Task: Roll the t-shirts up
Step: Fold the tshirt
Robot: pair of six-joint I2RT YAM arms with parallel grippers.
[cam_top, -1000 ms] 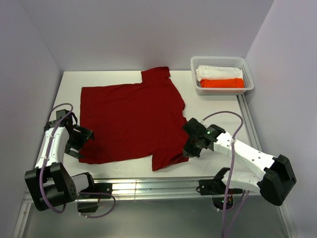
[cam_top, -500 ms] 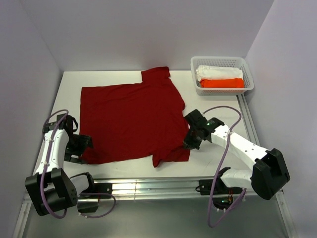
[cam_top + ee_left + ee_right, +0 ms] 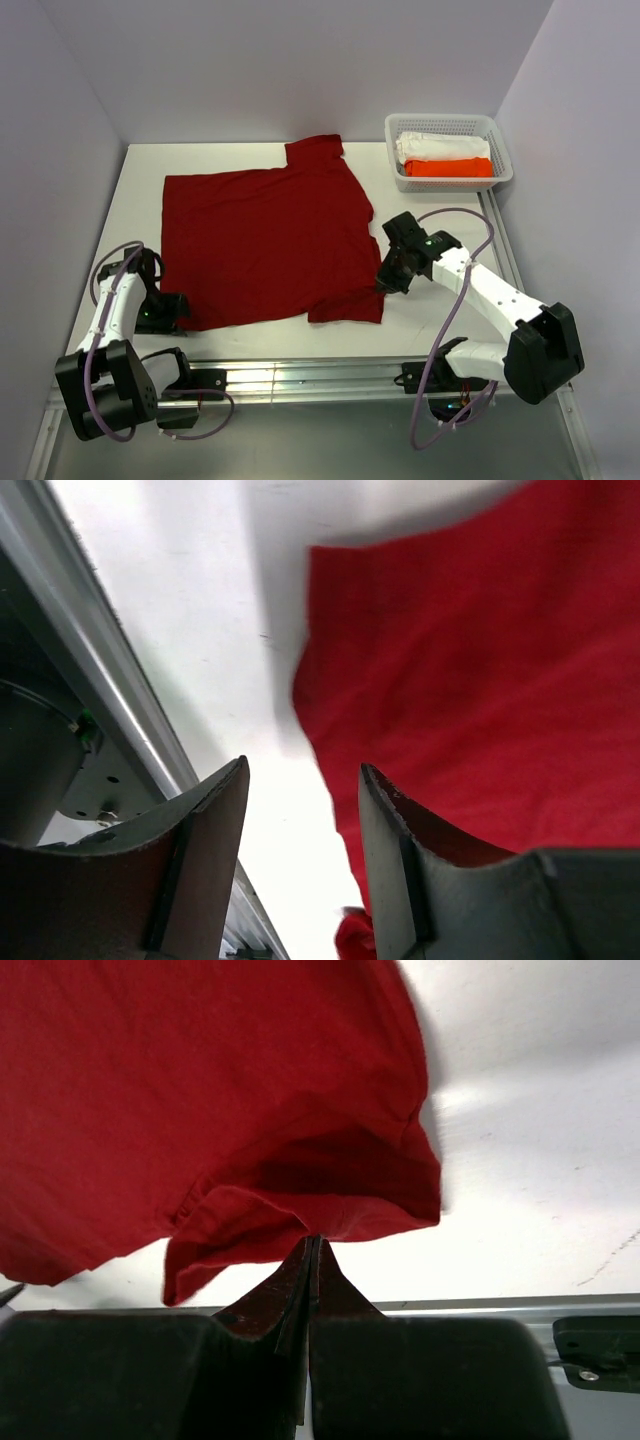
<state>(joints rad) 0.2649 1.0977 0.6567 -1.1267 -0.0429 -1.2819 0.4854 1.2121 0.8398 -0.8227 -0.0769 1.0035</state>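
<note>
While the top view only puts the left gripper at the near-left corner of the dark red t-shirt, the left wrist view gives the detail: fingers spread, shirt edge running into the gap between them, a scrap of red low by the right finger. Whether they touch the cloth: can't tell. Left arm is folded tight by the left wall, wrist low over the table.

Same split on the right. Top view shows the right gripper at the shirt's near-right sleeve. The right wrist view shows the jaws pressed together, pinching a bunched fold of red cloth that tents up to the pinch. Right arm reaches in from the near-right, forearm angled toward table centre.

Shirt lies spread flat mid-table, just past the front rail, its other sleeve toward the far wall.

Only the top view has the basket, far-right corner, well apart from both grippers. White t-shirt is bundled inside, bright orange t-shirt touching it on the near side.
</note>
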